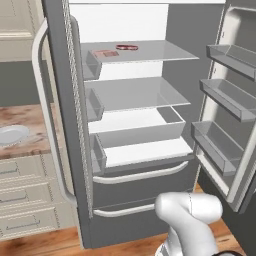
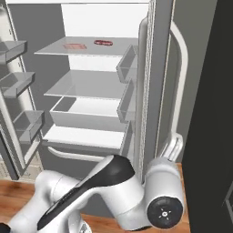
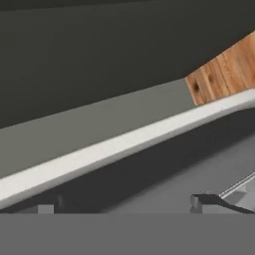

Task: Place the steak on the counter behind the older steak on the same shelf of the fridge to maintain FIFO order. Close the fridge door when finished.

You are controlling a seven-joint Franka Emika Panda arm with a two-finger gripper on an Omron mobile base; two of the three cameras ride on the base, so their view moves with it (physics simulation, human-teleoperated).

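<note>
Left base view: the dark red oval steak (image 1: 127, 47) is lying behind the pale pink-tan older steak (image 1: 105, 53) on the top light grey shelf (image 1: 165, 52).

Right base view: the tall dark grey fridge (image 2: 157, 68) is standing open, so closing looks next.

Hand view: fingertips are barely showing; their spread can't be told

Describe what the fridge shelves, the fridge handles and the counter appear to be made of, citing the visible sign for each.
The shelf looks like smooth light grey plastic or frosted glass: flat, thin, evenly toned. The fridge handles seem glossy white plastic or painted metal: rounded, with a soft sheen. The counter appears polished stone: brown-and-cream marbling.
</note>
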